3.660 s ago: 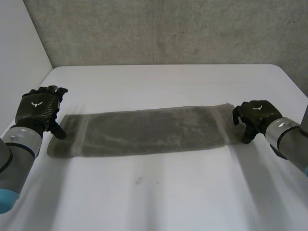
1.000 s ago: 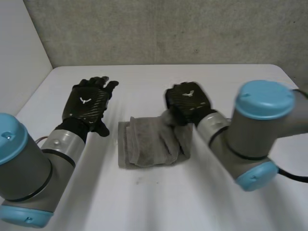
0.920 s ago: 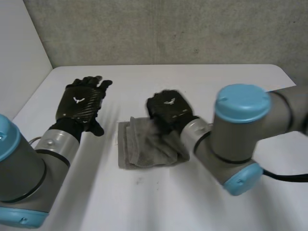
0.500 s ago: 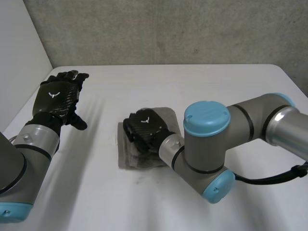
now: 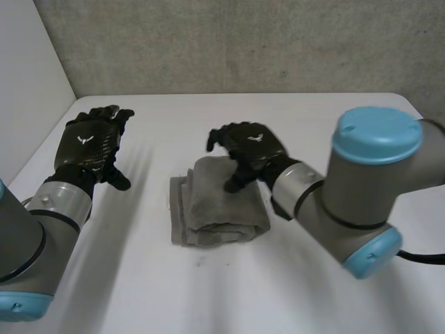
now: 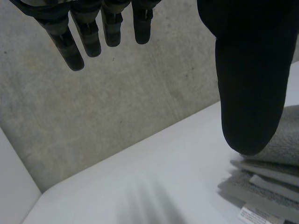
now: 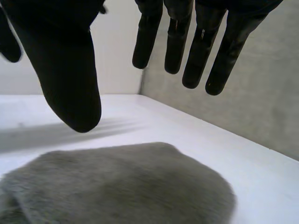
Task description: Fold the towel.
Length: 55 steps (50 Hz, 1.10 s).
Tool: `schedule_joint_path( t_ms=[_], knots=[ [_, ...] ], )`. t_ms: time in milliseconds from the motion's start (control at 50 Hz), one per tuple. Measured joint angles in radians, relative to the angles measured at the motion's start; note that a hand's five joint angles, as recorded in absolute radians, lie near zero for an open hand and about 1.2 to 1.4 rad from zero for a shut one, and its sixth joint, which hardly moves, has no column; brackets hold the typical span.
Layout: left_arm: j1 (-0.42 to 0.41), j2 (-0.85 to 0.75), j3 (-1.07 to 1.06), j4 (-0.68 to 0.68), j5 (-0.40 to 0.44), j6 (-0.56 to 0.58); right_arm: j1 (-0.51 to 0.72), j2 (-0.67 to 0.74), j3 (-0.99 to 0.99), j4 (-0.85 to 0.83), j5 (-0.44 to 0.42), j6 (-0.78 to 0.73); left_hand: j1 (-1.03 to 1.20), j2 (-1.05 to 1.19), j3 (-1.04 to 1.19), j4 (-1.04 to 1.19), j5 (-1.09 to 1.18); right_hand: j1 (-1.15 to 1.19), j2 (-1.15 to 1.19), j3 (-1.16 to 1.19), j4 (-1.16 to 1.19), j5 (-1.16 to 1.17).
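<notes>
Over the towel's [image 5: 219, 205] far edge hovers the right hand [image 5: 249, 147], left hand [image 5: 90, 142] apart.

The towel [image 5: 208, 216] is grey, fuzzy, matt cloth. The table [image 5: 208, 299] is smooth and white; the wall [image 5: 243, 42] behind looks like rough concrete.

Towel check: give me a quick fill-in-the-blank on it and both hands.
The towel lies ____ in layers on the table. The right hand is above the towel, its fingers ____, not curled. The left hand is the ____ of the two from the towel.
Missing: folded; open; farther.
</notes>
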Motion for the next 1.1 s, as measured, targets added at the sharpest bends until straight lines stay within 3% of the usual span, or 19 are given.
schedule_joint_path(
  t_ms=[160,360,460,680,840,1100],
  knots=[
    [-0.096,-0.086,0.104,0.023,0.006,-0.034,-0.121,-0.012,0.034,0.042,0.059,0.023,0.000,0.002,0.002,0.002,0.000,-0.352,-0.299,-0.304,-0.291,-0.286],
    [-0.250,-0.327,0.349,-0.035,0.006,-0.110,-0.175,0.037,0.024,0.087,0.100,0.013,0.000,0.004,0.002,0.003,0.000,-0.365,-0.313,-0.312,-0.299,-0.294],
    [-0.273,-0.444,0.446,-0.119,0.006,-0.128,-0.168,0.064,0.011,0.088,0.093,0.011,0.000,0.002,0.000,0.000,0.000,-0.366,-0.313,-0.312,-0.299,-0.294],
    [-0.263,-0.581,0.500,-0.227,-0.001,-0.165,-0.120,0.153,-0.033,0.102,0.043,0.008,0.000,0.001,0.000,0.000,0.000,-0.366,-0.313,-0.312,-0.299,-0.294],
    [-0.200,-0.534,0.402,-0.227,-0.010,-0.161,-0.061,0.216,-0.082,0.137,-0.013,-0.026,0.000,0.000,0.000,-0.001,0.000,-0.366,-0.313,-0.312,-0.299,-0.294],
    [-0.170,-0.422,0.300,-0.224,-0.024,-0.158,-0.043,0.236,-0.108,0.143,-0.007,-0.080,0.000,-0.001,0.000,-0.001,-0.001,-0.370,-0.313,-0.312,-0.299,-0.294]
  ],
)
